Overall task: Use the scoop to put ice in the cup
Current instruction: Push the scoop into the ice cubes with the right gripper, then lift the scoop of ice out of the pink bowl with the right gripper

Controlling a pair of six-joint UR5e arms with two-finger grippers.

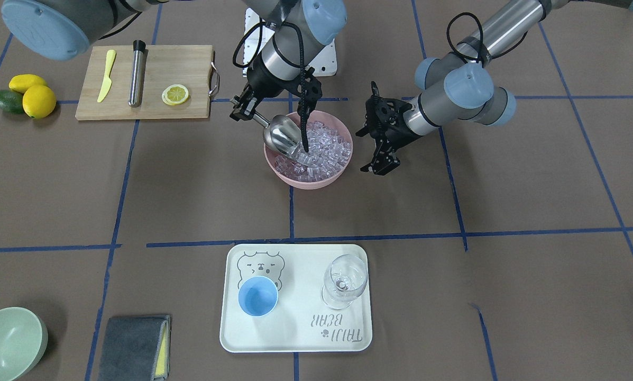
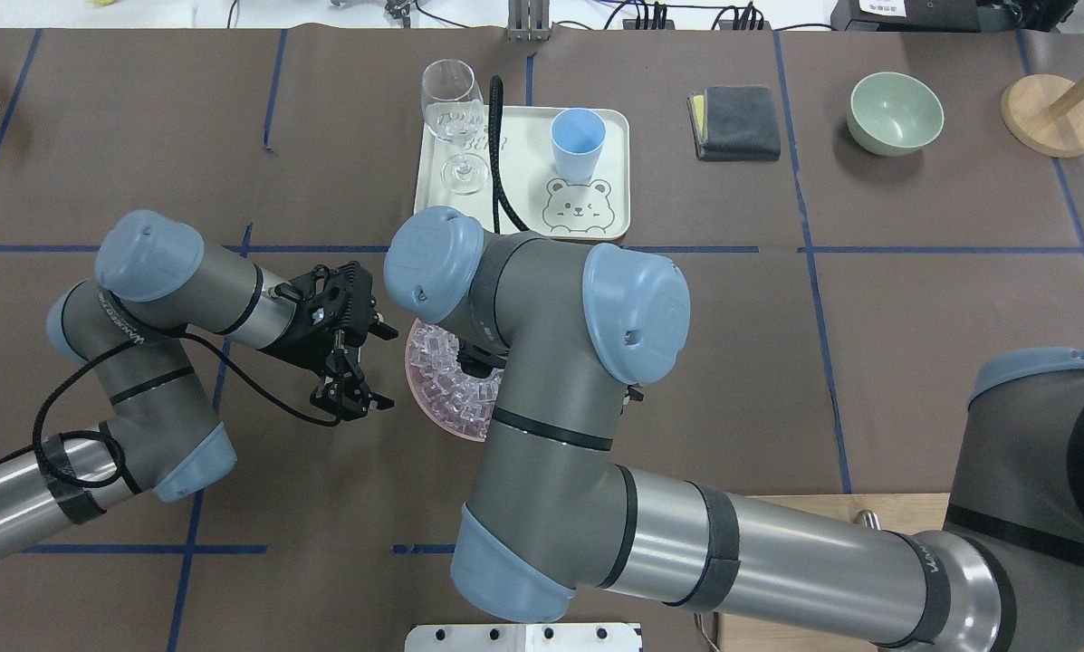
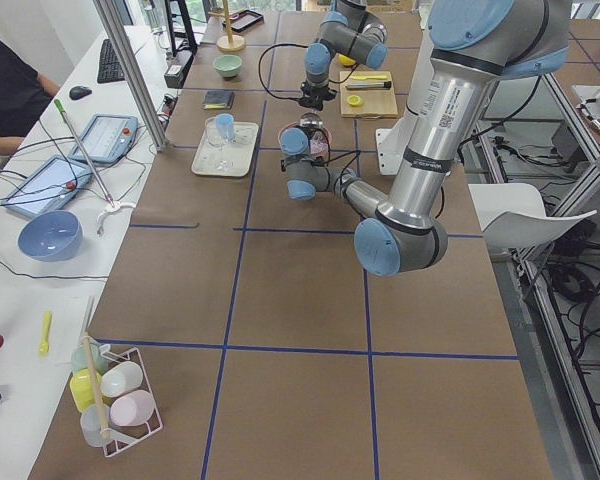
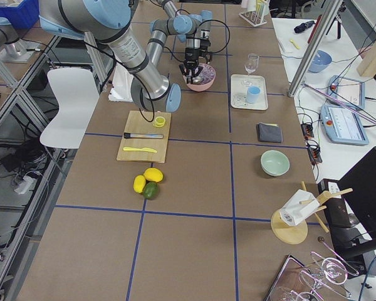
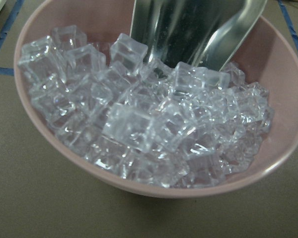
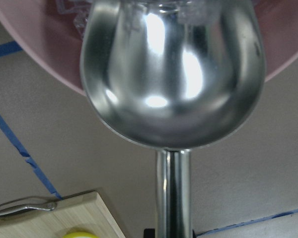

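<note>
Evidently mid-scoop, the right gripper (image 1: 245, 108) clamped the scoop (image 1: 282, 135) by its handle, trough tipped into the ice (image 1: 329, 143) in the pink bowl (image 1: 308, 185) to load it. The left gripper (image 1: 363, 152) hung wide open and empty just beside the bowl, perhaps to steady it. The cup (image 1: 258, 296) stood upright on the tray (image 1: 295, 338), well apart on the far side from the robot.

Colours: ice (image 5: 149, 124) clear, glassy — bowl (image 1: 308, 183) pink; scoop (image 1: 280, 133) mirror-bright steel; cup (image 1: 258, 296) light blue; tray (image 1: 263, 334) cream with grey bear line-print and lettering; bench (image 1: 189, 185) brown — blue tape grid.
</note>
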